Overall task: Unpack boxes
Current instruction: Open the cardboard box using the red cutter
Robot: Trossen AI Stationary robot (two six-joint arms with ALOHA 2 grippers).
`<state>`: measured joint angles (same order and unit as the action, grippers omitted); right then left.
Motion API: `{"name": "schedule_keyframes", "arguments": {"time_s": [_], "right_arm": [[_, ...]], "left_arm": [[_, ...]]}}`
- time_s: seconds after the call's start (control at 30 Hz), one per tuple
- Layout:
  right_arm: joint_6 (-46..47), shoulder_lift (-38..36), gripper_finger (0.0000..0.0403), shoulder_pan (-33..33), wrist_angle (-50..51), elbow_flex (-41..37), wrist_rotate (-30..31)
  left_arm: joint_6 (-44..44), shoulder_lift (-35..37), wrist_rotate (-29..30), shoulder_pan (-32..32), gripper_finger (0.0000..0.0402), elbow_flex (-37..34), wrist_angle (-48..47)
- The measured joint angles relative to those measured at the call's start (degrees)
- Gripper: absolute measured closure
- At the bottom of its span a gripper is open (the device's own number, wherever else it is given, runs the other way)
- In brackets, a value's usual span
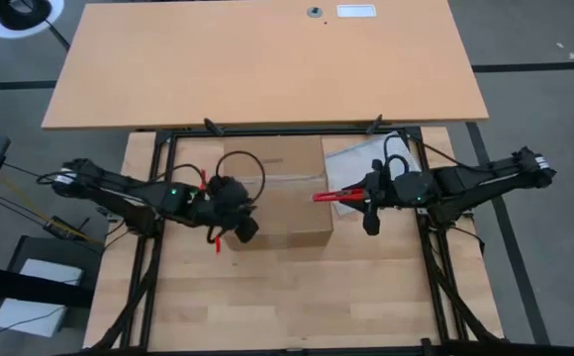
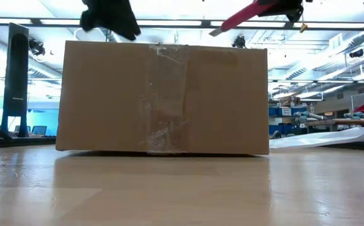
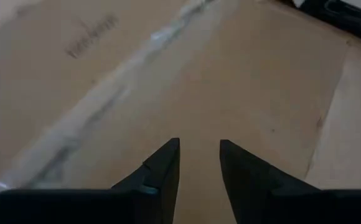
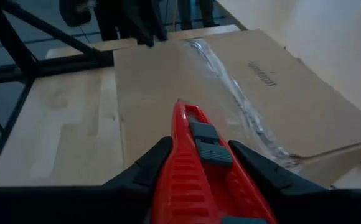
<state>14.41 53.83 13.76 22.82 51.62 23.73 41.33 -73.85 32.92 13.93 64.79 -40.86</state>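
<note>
Still taped shut: the box [image 1: 279, 193], sitting flat on the wooden surface [image 1: 297, 297] between both arms. Right gripper [image 4: 199, 163] clenched on the red box cutter [image 4: 196, 158], just above the box's near edge, tip aimed along the tape strip [image 4: 230, 99] ahead of it. Left gripper [image 3: 199, 155] hovering over the box top at the far end of that tape, fingers a little apart, holding nothing. Hard to tell if the blade is out. Could go wrong: cutter missing the tape and scratching cardboard; pushing too deep and cutting what is inside; box sliding away with nothing pressing it down; cutter twisting loose; cutter running on into the left gripper.
</note>
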Motion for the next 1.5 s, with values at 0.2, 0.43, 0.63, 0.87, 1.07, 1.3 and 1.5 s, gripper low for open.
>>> {"name": "schedule_keyframes", "arguments": {"time_s": [0.2, 0.43, 0.63, 0.87, 1.07, 1.3, 1.5], "right_arm": [[3.26, 3.20, 0.0266, 0.30, -1.01, 0.00, -0.03], [4.13, 5.98, 0.0261, 0.28, -4.61, 0.00, 0.56], [3.63, 8.87, 0.0266, -0.29, -7.08, -0.02, 0.58], [3.52, 9.58, 0.0261, -0.33, -9.97, -0.02, 0.58], [3.52, 9.66, 0.0266, -0.35, -9.81, -0.02, 0.66], [3.59, 10.76, 0.0263, -0.46, -9.49, -0.02, 0.84], [3.81, 12.01, 0.0266, -0.27, -8.96, -0.03, 0.49]], "left_arm": [[1.90, -0.81, -8.56, 0.10, 0.0278, -6.00, 7.71], [0.58, -1.04, -9.19, 0.76, 0.0278, -6.63, 8.19], [-1.05, -1.04, -9.02, 0.79, 0.0278, -6.63, 8.15], [-8.25, -1.11, -8.58, 0.63, 0.0279, -6.14, 7.82], [-8.38, -1.11, -5.53, 0.59, 0.0284, -5.86, 4.96], [-3.52, -0.96, -5.68, 1.86, 0.0285, -8.61, 6.64], [0.20, -1.06, -5.89, 6.07, 0.0285, -8.76, 8.24]]}}
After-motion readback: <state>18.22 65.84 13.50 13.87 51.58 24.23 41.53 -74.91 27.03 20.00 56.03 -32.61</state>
